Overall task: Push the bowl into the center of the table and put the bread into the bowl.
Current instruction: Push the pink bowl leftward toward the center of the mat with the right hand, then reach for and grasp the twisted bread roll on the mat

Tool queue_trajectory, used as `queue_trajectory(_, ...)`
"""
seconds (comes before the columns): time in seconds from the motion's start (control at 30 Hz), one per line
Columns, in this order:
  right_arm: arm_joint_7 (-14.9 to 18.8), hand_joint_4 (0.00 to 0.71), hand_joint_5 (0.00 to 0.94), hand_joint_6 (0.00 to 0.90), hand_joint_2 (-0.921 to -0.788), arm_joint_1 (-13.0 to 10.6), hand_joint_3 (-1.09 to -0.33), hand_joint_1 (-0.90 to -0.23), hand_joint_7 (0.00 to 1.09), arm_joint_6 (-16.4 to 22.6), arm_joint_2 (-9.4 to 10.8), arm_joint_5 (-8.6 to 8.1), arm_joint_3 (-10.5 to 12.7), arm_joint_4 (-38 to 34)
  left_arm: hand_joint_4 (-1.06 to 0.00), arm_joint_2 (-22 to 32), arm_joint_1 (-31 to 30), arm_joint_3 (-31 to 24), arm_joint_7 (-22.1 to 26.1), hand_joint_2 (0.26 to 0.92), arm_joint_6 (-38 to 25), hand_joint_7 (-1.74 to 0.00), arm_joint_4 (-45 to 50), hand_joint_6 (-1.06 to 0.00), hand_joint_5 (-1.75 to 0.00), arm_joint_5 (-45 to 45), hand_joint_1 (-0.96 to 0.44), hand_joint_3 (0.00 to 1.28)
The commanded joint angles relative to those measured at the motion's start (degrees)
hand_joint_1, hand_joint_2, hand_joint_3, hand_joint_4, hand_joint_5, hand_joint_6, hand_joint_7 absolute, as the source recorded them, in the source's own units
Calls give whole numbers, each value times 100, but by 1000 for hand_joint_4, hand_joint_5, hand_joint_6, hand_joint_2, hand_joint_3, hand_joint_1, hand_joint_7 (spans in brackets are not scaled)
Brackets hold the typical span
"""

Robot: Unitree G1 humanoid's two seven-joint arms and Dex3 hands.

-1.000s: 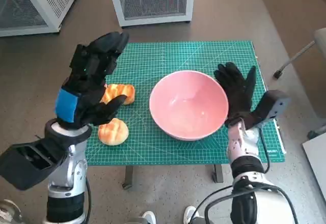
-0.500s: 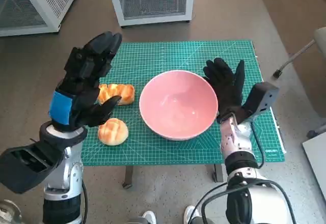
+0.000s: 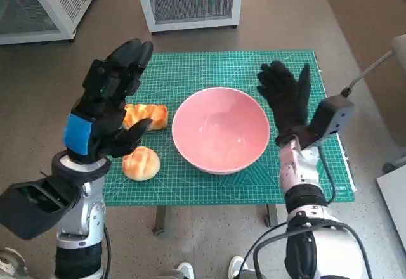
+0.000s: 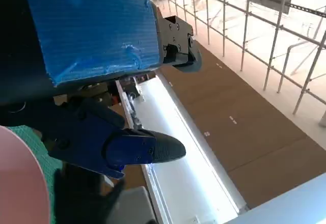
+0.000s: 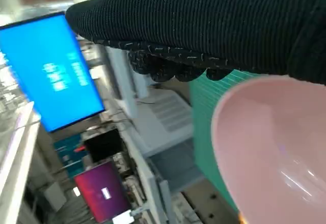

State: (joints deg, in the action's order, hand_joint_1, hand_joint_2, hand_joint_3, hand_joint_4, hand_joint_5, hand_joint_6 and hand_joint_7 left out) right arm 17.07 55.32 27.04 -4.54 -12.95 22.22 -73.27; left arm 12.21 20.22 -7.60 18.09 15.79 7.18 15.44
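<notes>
A pink bowl (image 3: 221,130) sits near the middle of the green mat (image 3: 190,70) on the tabletop, with two pieces of bread to its left: one bun (image 3: 141,163) near the front edge and a second bun (image 3: 147,116) just behind it. The right hand (image 3: 287,99), gloved, stands just beside the bowl's right rim with fingers spread and nothing in it (the head view does not settle whether glove and rim touch). The left hand (image 3: 104,104) hangs raised over the buns, fingers apart, empty, partly masking the rear bun.

The bowl looks close to centred, so the risks now lie mostly with the bread. If the right hand presses again, the light bowl could slide too far left and bump the rear bun, or ride up on its rounded base and tip. The left hand must come down from well above; a misjudged descent could squash a soft bun or knock the front one off the near edge, which lies just beside it. A loose hold could also let the bread fall short of the bowl's rim during the carry. The left wrist view shows mostly the room beyond, so it gives little help in aiming.
</notes>
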Motion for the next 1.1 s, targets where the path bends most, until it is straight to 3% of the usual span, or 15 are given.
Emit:
queue_trajectory(0.03,252,306,10,93,-921,-26,-671,-484,502,373,-92,63,-89,120,-247,-49,92,31,-12,921,107,-427,-93,-176,-16,-61,-591,335)
queue_trajectory(0.43,1440,335,19,86,-921,-325,-624,-527,552,1582,-196,-177,-281,1067,-246,-56,260,72,8,921,93,-426,-233,-172,-12,-31,-595,341)
queue_trajectory(0.63,1986,362,28,106,-921,-703,-635,-534,576,1949,-168,-484,-448,2068,-245,19,335,43,26,921,57,-429,-250,-170,-10,-48,-597,343)
queue_trajectory(0.87,2453,364,23,110,-921,-1198,-612,-554,590,1725,-114,-1073,-669,3297,-234,716,364,-4,171,921,-255,-430,0,-145,-4,-571,-596,254)
queue_trajectory(0.93,2469,365,22,117,-921,-1363,-584,-567,596,1596,-94,-1170,-749,3638,-210,1086,355,-13,275,921,-488,-422,149,-105,-1,-854,-570,167)
queue_trajectory(1.1,2427,370,20,119,-921,-1741,-539,-588,599,1331,-85,-1304,-924,4378,-106,1761,354,-44,410,838,-1103,-344,470,-54,0,-1417,-411,52)
